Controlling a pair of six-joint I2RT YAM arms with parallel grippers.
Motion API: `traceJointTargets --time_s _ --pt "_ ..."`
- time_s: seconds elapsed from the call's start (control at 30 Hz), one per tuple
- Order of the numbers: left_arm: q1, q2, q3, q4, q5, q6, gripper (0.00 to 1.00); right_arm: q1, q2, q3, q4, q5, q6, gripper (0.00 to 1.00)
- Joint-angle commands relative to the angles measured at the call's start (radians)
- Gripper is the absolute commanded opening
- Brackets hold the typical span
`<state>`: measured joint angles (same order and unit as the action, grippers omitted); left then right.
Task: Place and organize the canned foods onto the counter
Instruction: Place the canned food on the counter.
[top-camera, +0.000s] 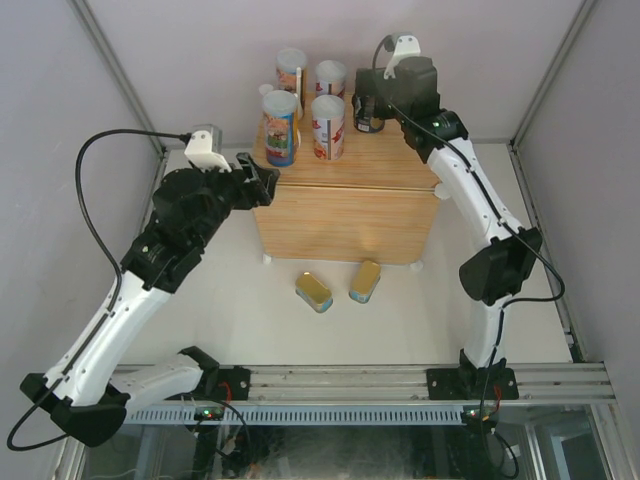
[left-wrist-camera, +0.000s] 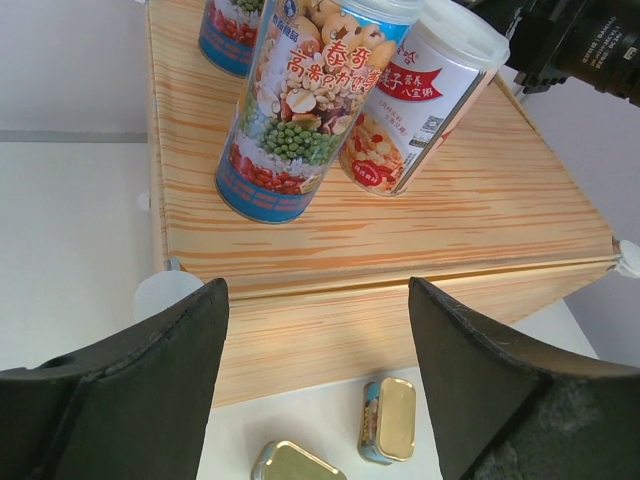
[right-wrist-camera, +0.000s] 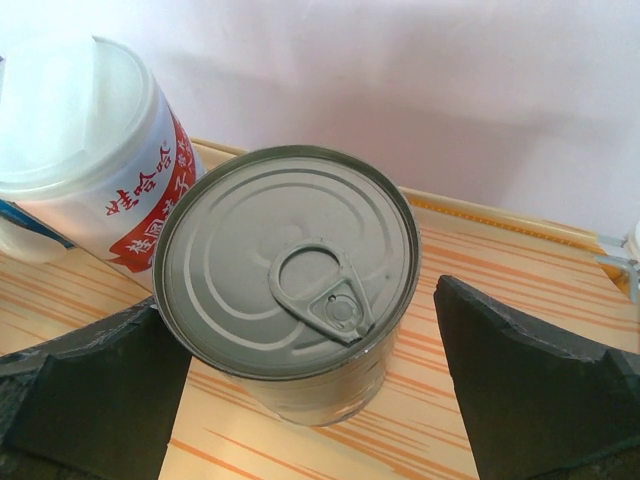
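1. The right gripper (right-wrist-camera: 295, 295) is straddling the dark can (right-wrist-camera: 290, 265) with its jaws apart, 1 finger on each side. The right-hand finger is standing clear of the can wall. Whether the other finger is touching it cannot be told.
2. The dark can is standing upright on the counter (top-camera: 345, 215), at the far right of the top, just beside a tall can (right-wrist-camera: 90, 160). Its weight appears to be resting on the wood, not in the jaws.
3. 4 tall cans are occupying the counter top in 2 rows of 2, which is probably leaving the right side open for more items.
4. The left gripper (left-wrist-camera: 315, 290) is hovering off the counter's near left corner with its jaws apart and nothing between them.
5. The 2 gold tins (top-camera: 313, 291) (top-camera: 365, 281) are lying flat on the table (top-camera: 230, 300) in front of the counter, not yet placed.
6. All containers are showing sealed: white lids are on and the pull tab (right-wrist-camera: 325, 290) is unbroken. Contents are therefore not visible; 1 label is picturing beans and grains.
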<state>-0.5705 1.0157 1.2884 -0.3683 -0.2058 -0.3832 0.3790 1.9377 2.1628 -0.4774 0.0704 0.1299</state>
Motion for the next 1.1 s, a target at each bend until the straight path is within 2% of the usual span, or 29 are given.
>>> traceJointTargets --time_s 0.0,0.23,0.33,0.37,0.5,0.53,0.57,1.07 --pt "0.009 0.0 0.01 0.028 -0.001 -0.006 0.77 -0.009 0.018 0.048 0.052 -0.013 -0.004 0.97" --pt "0.017 -0.004 0.003 0.023 0.0 -0.002 0.77 -0.009 0.045 0.077 0.053 -0.035 -0.002 0.95" --pt "0.02 -0.015 -0.005 0.023 -0.003 -0.006 0.77 -0.004 0.052 0.089 0.044 -0.037 -0.004 0.87" --pt "0.02 -0.019 -0.007 0.022 0.0 -0.006 0.77 -0.001 0.05 0.088 0.04 -0.035 -0.005 0.82" --pt "0.022 -0.031 -0.015 0.021 -0.002 -0.004 0.77 0.004 0.035 0.078 0.028 -0.026 -0.015 0.45" --pt "0.023 -0.031 -0.017 0.023 0.001 -0.006 0.77 0.005 0.029 0.073 0.025 -0.023 -0.018 0.38" --pt "0.023 -0.034 -0.018 0.023 0.005 -0.008 0.77 0.006 0.021 0.066 0.023 -0.02 -0.018 0.35" --pt "0.022 -0.093 -0.051 0.019 0.02 -0.027 0.77 0.068 -0.139 -0.106 0.044 0.033 -0.029 0.35"
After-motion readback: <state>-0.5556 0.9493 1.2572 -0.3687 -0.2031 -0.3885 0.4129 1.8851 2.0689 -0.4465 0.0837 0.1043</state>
